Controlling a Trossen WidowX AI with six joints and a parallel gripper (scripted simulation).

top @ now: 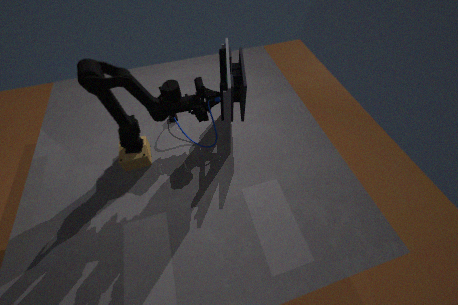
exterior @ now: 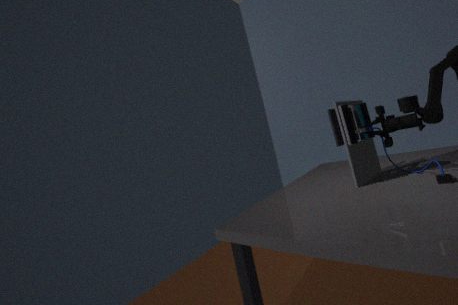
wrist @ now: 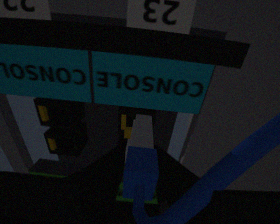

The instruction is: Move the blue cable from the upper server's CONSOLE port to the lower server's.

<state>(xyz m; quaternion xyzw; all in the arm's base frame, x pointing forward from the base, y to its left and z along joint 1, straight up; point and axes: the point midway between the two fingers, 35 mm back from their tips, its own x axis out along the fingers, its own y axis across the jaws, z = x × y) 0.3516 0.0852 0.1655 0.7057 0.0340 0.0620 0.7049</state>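
Observation:
The blue plug (wrist: pixel 141 167) has a pale front end, which overlaps the port under the right CONSOLE label (wrist: pixel 150 82), below the number 23. I cannot tell how deep it sits. My gripper (top: pixel 218 98) (exterior: pixel 368 131) is shut on the plug, its dark fingers on both sides in the wrist view. The left CONSOLE label (wrist: pixel 41 72), by the number 22, has two dark ports (wrist: pixel 66 140) with yellow contacts and no plug. The labels appear upside down. Which server is upper or lower is unclear. The blue cable (top: pixel 216 133) (exterior: pixel 387 153) (wrist: pixel 241 155) hangs from the plug in a loop.
The servers stand in an upright rack (top: pixel 226 76) on a grey support panel (exterior: pixel 364 161). The cable's far end meets a small dark block (exterior: pixel 445 179) on the table (exterior: pixel 300 211). A dark bar (wrist: pixel 141 42) crosses above the labels in the wrist view.

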